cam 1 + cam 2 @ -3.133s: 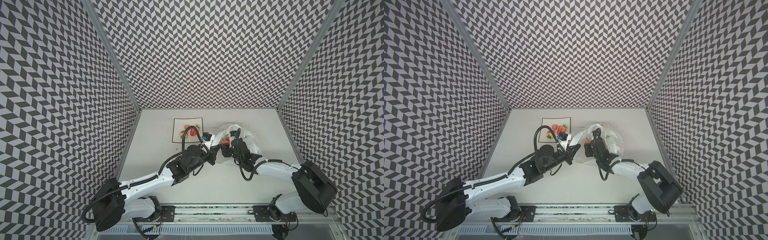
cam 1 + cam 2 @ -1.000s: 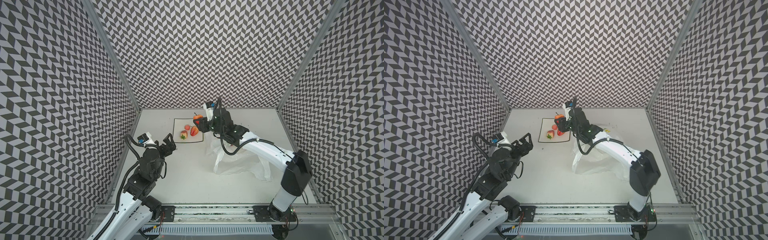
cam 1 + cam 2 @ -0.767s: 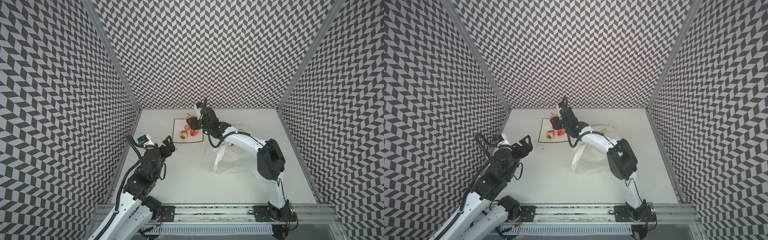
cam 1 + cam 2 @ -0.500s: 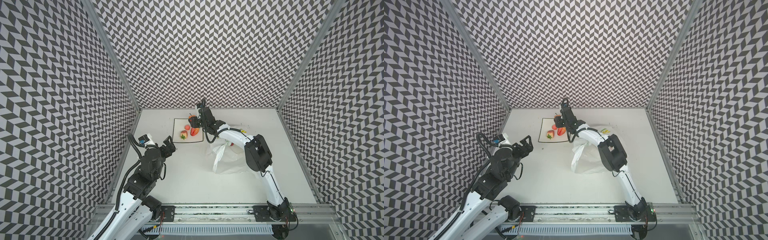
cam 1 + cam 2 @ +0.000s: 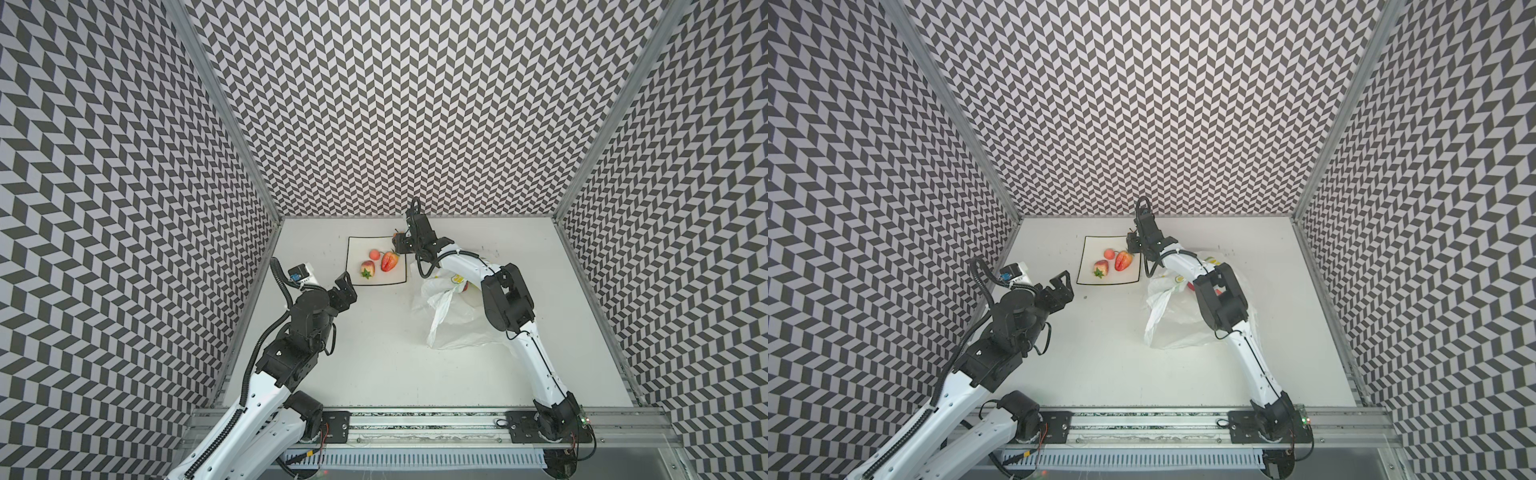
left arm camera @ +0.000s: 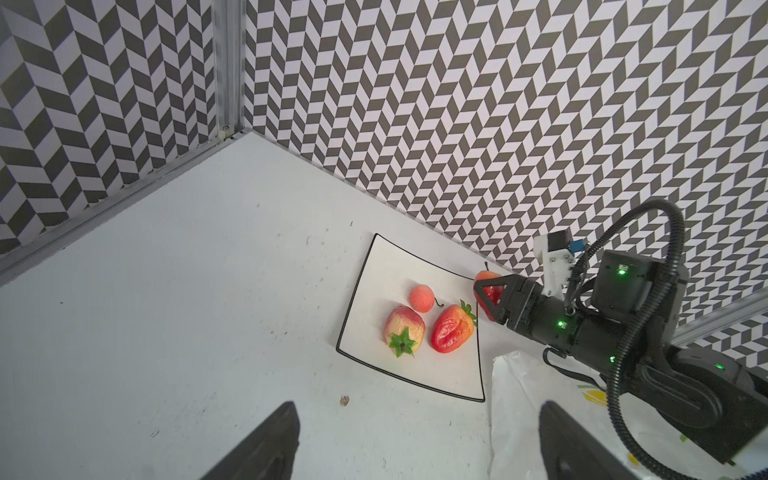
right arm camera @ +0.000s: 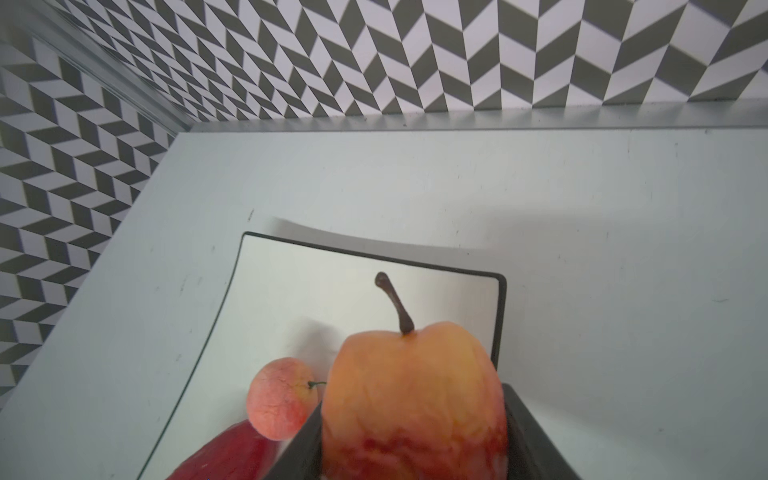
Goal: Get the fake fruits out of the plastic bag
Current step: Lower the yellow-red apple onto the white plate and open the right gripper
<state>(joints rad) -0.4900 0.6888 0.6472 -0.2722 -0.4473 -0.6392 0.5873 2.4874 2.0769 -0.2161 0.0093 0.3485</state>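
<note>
Right gripper [image 6: 487, 300]: clamped on an orange-red stemmed fruit [image 7: 415, 382], stem pointing away from the wrist. It is held over the plate [image 5: 360, 251] at the far corner on the bag side. A shadow on the plate suggests it is not yet set down.

On the plate: a cherry [image 6: 421, 297] and two strawberries [image 6: 405, 330] [image 6: 451, 334], all toward its middle.

Bag [image 5: 453, 328]: slumped beside the plate under the right arm, with something red showing at its mouth [image 5: 467, 286].

Left gripper [image 5: 1062, 287]: spread wide and empty, just off the plate's near corner away from the bag.

Assessment: the step in hand is setting this fruit down. Recommend lowering onto the bare far strip, well inside the rim and clear of the cherry. Release only once it is nearly seated, since a round fruit may roll off.
</note>
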